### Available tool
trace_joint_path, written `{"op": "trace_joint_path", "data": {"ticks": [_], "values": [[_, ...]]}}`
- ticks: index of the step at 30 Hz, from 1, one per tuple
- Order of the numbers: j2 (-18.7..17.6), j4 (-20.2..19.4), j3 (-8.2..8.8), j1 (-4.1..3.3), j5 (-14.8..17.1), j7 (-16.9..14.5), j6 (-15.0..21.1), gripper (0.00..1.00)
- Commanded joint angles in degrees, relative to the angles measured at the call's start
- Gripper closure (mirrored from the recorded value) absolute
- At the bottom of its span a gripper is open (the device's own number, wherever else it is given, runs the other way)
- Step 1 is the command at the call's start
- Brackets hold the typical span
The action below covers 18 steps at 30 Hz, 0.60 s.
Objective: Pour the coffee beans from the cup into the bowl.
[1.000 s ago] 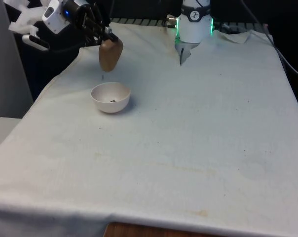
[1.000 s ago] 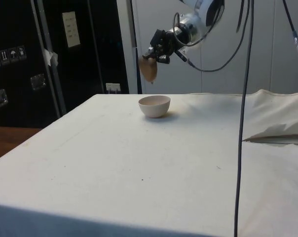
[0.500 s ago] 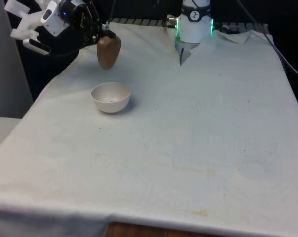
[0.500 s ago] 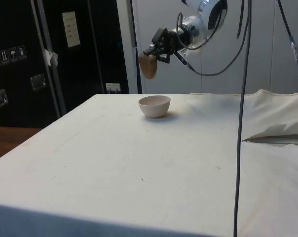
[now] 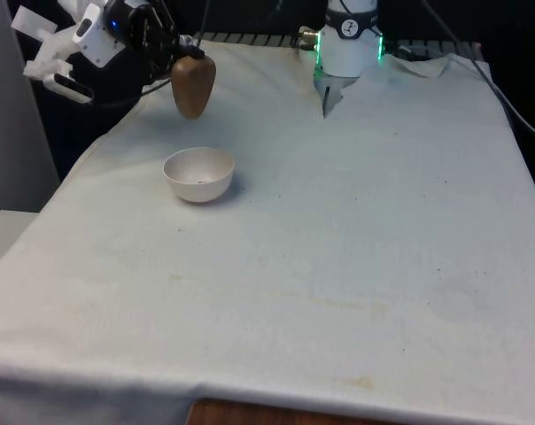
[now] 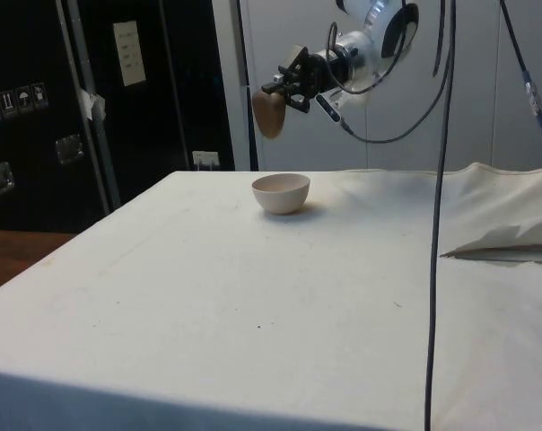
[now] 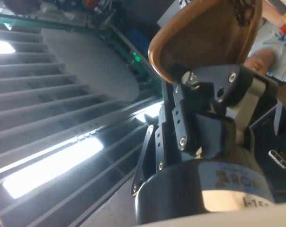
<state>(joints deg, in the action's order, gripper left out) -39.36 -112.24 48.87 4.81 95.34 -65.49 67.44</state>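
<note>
The tool is clamping the brown cup by its rim, holding it high above the white bowl, slightly behind it. Beans falling from there are likely landing in the bowl. Nothing is obstructing the bowl.

a white cloth covers the table, with dark cabinets standing behind it.
</note>
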Motion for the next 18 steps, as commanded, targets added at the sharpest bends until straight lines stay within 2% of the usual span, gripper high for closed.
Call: {"op": "trace_joint_path", "data": {"ticks": [1, 2, 3, 5, 8, 9, 10, 16, 17, 18], "values": [[-0.5, 0.6, -0.34, 0.69, 0.3, 0.5, -1.1, 1.00], [-0.2, 0.1, 0.06, 0.06, 0.2, 0.0, -0.3, 1.00], [-0.7, 0.6, -0.23, 0.74, 0.6, 0.5, -1.4, 1.00], [-1.3, 0.7, 0.00, 0.86, 1.4, 0.5, -2.4, 1.00], [-1.8, 0.8, 0.29, 0.92, 2.1, 0.5, -3.4, 1.00], [-1.7, 0.4, 0.63, 0.34, 2.0, 0.0, -2.8, 1.00], [-2.1, 0.7, 0.52, 0.92, 2.5, 0.5, -4.2, 1.00], [-2.6, 0.2, 0.92, 0.92, 3.7, 0.4, -6.9, 1.00], [-2.5, 0.3, 1.26, 0.52, 3.4, 0.1, -6.2, 1.00], [-2.6, 0.2, 0.92, 0.92, 3.7, 0.4, -6.9, 1.00]]}}
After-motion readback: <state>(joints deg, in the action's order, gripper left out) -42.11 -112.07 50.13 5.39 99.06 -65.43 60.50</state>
